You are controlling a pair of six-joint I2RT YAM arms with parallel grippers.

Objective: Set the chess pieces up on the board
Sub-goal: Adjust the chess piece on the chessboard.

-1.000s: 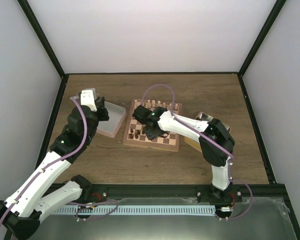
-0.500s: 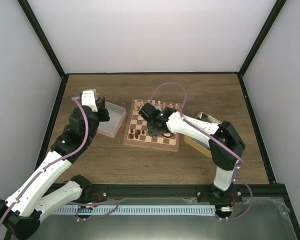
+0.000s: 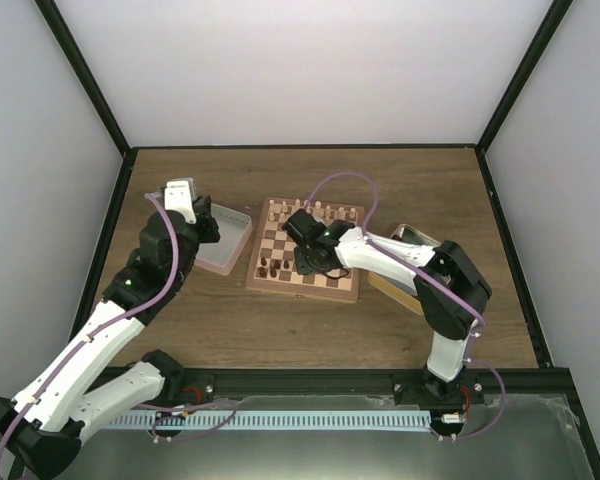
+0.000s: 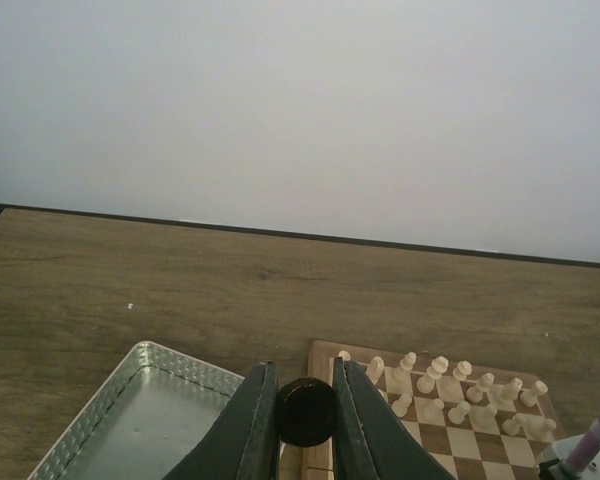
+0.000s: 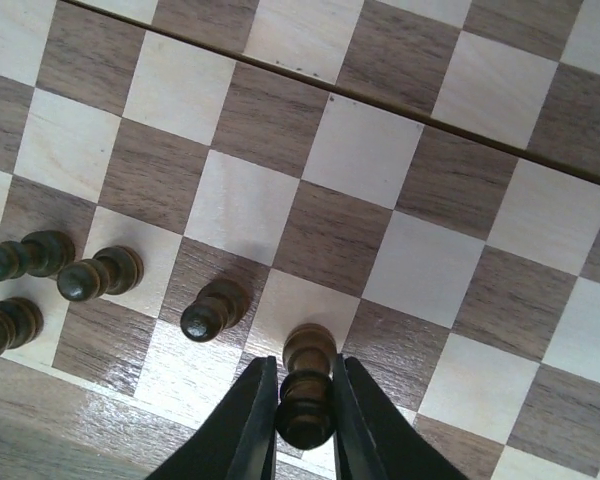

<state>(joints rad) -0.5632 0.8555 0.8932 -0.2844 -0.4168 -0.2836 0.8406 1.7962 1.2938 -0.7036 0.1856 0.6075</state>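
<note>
A dark brown chessman (image 5: 308, 392) stands near the board's (image 5: 360, 150) near edge, beside other dark chessmen (image 5: 212, 310), pinched between the right gripper's (image 5: 305, 368) jaws. The left gripper (image 4: 303, 372) hangs closed by the metal tin (image 4: 145, 415) left of the board.

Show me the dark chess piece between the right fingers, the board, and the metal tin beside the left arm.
dark chess piece (image 5: 308, 385): right wrist view, on its body.
board (image 3: 277, 240): top external view, on a bare square.
metal tin (image 4: 145, 425): left wrist view, on its floor.
</note>
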